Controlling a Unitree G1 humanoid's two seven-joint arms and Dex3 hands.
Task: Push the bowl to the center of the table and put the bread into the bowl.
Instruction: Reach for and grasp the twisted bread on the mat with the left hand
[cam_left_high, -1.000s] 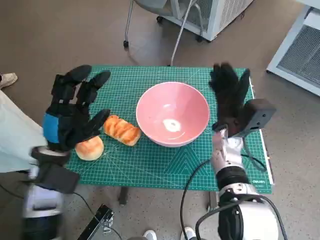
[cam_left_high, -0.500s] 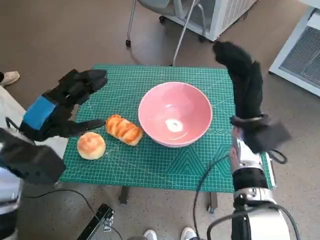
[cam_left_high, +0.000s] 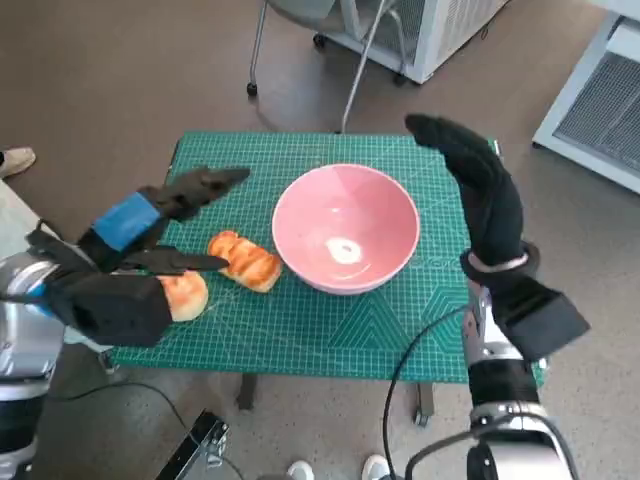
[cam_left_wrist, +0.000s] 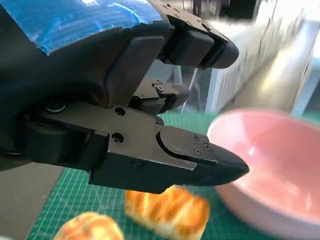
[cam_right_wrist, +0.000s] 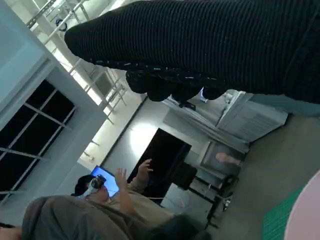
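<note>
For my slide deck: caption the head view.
Both hands, left hand and right hand, hover open beside the pink bowl; two breads wait.

One pink bowl (cam_left_high: 345, 228), two bread pieces: long loaf (cam_left_high: 244, 260), round bun (cam_left_high: 185, 295), one green mat (cam_left_high: 300, 320)

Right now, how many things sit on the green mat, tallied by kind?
Bowl: 1, pink
Bread: 2, a long loaf and a round bun
Total: 3
</note>
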